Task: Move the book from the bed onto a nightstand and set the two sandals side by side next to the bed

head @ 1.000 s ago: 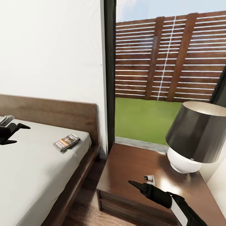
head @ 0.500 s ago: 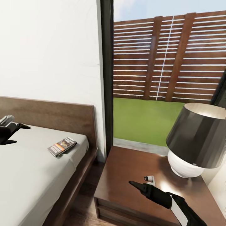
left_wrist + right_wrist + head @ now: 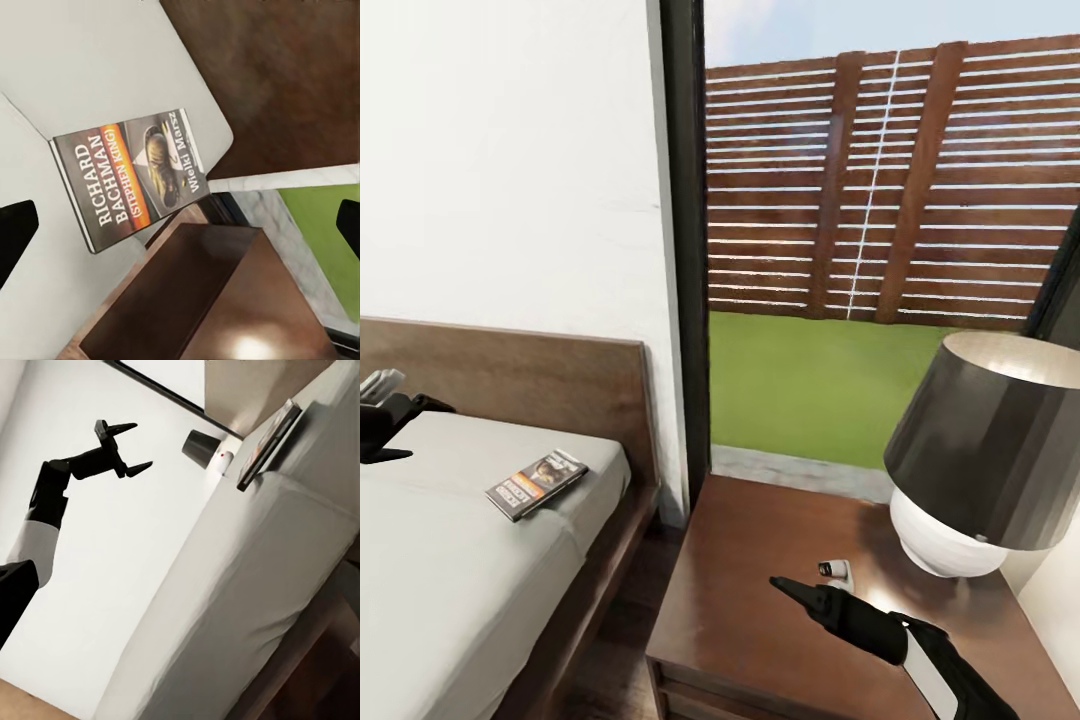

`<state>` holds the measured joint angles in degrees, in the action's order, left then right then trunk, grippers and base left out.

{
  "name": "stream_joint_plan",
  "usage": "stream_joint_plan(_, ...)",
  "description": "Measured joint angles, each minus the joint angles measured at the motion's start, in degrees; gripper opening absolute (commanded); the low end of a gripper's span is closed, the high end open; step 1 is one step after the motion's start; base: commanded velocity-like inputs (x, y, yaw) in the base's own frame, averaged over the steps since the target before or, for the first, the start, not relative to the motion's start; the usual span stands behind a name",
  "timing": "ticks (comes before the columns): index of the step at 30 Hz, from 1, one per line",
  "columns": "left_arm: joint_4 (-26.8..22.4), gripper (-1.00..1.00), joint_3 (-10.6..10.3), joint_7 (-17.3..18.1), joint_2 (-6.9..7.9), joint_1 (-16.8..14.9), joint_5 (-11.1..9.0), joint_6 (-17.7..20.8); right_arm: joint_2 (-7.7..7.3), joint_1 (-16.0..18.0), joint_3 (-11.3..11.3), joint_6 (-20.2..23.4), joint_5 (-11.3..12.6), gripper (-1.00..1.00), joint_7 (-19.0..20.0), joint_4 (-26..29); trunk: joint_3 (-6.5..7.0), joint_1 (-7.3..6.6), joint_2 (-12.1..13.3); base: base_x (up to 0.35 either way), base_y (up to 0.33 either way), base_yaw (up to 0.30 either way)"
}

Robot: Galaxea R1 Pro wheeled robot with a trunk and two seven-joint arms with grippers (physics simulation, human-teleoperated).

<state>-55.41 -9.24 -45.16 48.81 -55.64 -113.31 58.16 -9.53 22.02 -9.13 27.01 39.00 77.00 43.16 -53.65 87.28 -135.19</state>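
The whole head view has drifted left since earlier, so the camera turned. The book lies on the bed, at four o'clock from the empty, spread left gripper, its long axis running eight-to-two.

The bed runs off the head view's left and lower edges, so its foot end cannot be seen. The left gripper is cut by that same left edge. The right gripper shows a single dark point from the head camera (open or shut cannot be told). The lamp is clipped at the right edge. A small white piece in front of the nightstand is part of the right gripper.
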Motion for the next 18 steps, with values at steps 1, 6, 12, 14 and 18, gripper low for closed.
stream_joint_plan(1,0.0,1.00,0.0,0.0,0.00,0.0,0.0,0.0,0.01,0.0,0.0,0.0,0.0,1.00,0.0,0.0,0.00,0.00,0.0,0.116,0.000,-0.005)
stream_joint_plan(6,0.0,1.00,0.0,0.0,0.00,0.0,0.0,0.0,0.02,0.0,0.0,0.0,0.0,1.00,0.0,0.0,0.00,0.00,0.0,0.114,0.000,-0.003)
stream_joint_plan(12,0.1,1.00,0.0,0.0,0.00,0.0,0.0,0.0,0.02,0.0,0.0,0.0,0.0,1.00,0.0,0.0,0.00,0.00,0.0,0.110,0.000,-0.001)
stream_joint_plan(14,0.1,1.00,0.0,0.0,0.00,0.0,0.0,0.0,0.02,0.0,0.0,0.0,0.0,1.00,0.0,0.0,0.00,0.00,0.0,0.109,0.000,0.000)
stream_joint_plan(18,0.1,1.00,0.0,0.0,0.00,0.0,0.0,0.0,0.02,0.0,0.0,0.0,0.0,1.00,0.0,0.0,0.00,0.00,0.0,0.108,0.000,0.000)
